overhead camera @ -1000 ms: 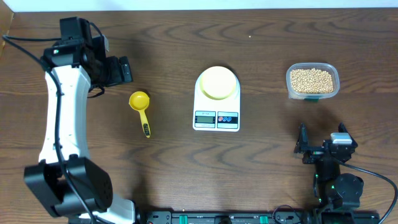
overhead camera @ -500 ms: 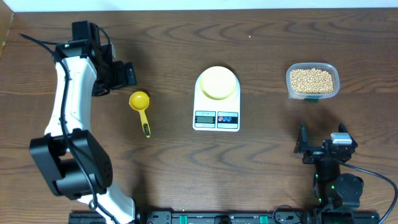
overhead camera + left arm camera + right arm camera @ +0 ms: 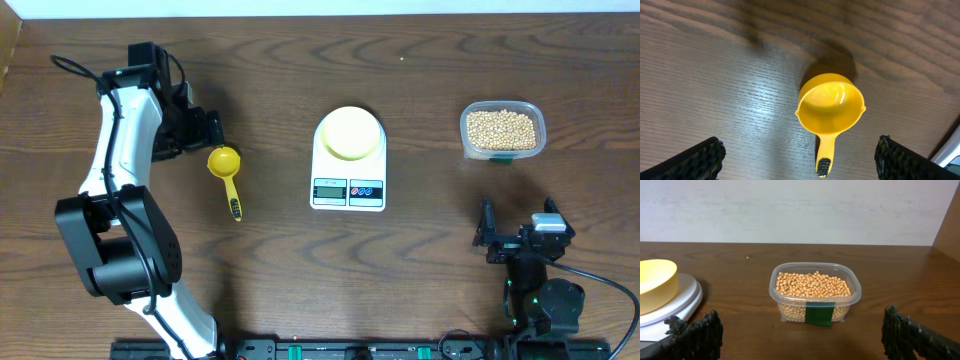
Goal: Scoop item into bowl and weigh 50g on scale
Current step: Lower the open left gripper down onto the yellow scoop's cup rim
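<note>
Left fingers (image 3: 695, 160), spread and empty, hover above the yellow scoop (image 3: 830, 107), poised to grasp it. Right fingers (image 3: 695, 335) rest released, facing the tub (image 3: 815, 312) of beans (image 3: 812, 284). The bowl (image 3: 350, 133) sits on the scale (image 3: 348, 190), ready for weighing.

We see a dark brown wood-grain table (image 3: 420, 270) filling the overhead view, w/ a pale strip along its far edge. In the right wrist view a whitish, rough wall (image 3: 800, 210) stands behind the table, and a brown panel (image 3: 947, 225) sits at far right. Left wrist view: soft glare on the wood.
</note>
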